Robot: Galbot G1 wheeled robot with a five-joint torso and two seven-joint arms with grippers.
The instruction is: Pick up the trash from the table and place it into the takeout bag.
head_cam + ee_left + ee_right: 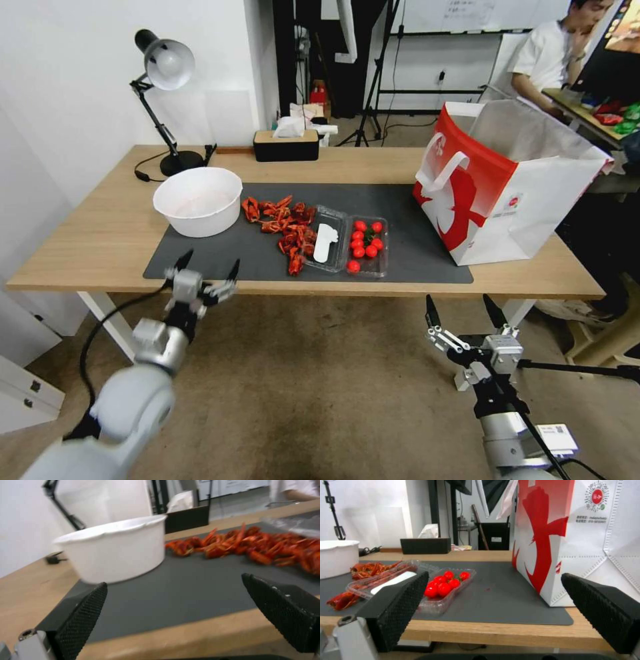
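Observation:
The trash lies on the table's (100, 233) dark mat (413, 227): a white bowl (198, 200) (113, 550), a heap of red shells (283, 223) (250, 545), and an open clear clamshell tray (347, 243) (445, 585) holding red cherry tomatoes. At the mat's right end the red-and-white takeout bag (507, 193) (573, 535) stands upright with its mouth open. My left gripper (209, 263) (173, 582) hangs open at the table's front edge, in front of the bowl. Lower down, my right gripper (460, 307) (495, 576) is open just off the front edge, between tray and bag.
A black desk lamp (163, 67) stands at the table's back left with its cable trailing on the wood. A dark tissue box (287, 143) sits at the back middle. White table legs (110, 320) and carpet lie below the front edge.

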